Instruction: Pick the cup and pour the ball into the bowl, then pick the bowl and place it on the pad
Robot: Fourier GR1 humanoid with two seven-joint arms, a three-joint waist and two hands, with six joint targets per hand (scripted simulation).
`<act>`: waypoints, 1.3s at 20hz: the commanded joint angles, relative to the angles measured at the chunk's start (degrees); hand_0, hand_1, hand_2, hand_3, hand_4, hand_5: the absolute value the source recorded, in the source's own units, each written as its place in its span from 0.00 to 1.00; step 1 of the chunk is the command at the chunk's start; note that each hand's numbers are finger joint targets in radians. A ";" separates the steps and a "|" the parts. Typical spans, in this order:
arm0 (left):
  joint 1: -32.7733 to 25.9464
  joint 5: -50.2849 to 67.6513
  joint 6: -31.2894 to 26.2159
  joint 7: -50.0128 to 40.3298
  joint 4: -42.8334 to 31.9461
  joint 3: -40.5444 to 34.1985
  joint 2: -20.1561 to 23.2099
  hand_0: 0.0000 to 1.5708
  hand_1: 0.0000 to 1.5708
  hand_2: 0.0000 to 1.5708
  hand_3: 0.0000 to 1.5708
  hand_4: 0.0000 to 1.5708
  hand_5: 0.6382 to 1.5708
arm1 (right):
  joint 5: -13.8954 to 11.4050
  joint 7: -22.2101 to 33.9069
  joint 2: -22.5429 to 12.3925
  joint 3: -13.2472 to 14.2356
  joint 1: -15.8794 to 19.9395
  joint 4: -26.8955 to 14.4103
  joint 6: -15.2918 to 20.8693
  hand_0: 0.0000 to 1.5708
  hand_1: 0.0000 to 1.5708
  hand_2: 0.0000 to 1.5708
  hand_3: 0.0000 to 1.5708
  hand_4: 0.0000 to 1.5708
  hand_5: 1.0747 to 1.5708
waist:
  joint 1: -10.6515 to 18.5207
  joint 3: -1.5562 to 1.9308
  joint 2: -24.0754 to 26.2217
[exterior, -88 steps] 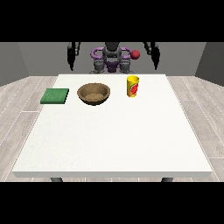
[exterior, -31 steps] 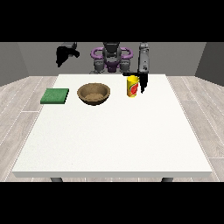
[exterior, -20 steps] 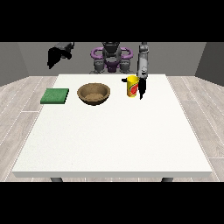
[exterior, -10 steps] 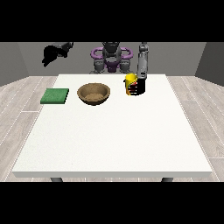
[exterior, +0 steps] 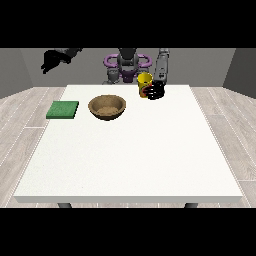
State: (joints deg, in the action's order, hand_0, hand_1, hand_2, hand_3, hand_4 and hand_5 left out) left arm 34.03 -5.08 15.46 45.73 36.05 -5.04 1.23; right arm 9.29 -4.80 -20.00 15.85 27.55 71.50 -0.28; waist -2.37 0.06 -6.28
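The yellow cup (exterior: 144, 80) with a red mark hangs above the far side of the table, and the hand at the view's right (exterior: 155, 90) has its fingers curled round it. I cannot see the ball inside it. The brown bowl (exterior: 107, 106) sits on the table to the cup's left, standing alone. A green pad (exterior: 63, 109) lies flat near the left edge. The hand at the view's left (exterior: 51, 60) is raised high beyond the table's far left corner, away from everything.
The white table (exterior: 130, 150) stretches wide toward the camera in front of the bowl and pad. The robot's torso (exterior: 127, 64) stands behind the far edge.
The hand at the view's right came down beside the cup, closed on it and has lifted it off the table. The other hand rose and swung outward to the left.
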 commanded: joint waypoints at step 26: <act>24.36 -46.87 33.32 -42.65 -18.46 24.80 6.24 1.00 1.00 1.00 1.00 0.95 0.78 | 0.37 -2.26 -3.35 -0.32 6.12 -9.03 -5.42 0.00 0.00 0.22 0.42 0.35 0.99 | -6.88 0.08 1.16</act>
State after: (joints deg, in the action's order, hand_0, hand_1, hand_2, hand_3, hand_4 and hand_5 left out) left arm 56.15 -43.87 45.55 9.84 21.95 15.02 6.70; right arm 10.26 -7.95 -22.49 15.87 33.19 63.64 -5.35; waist -8.85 0.13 -7.01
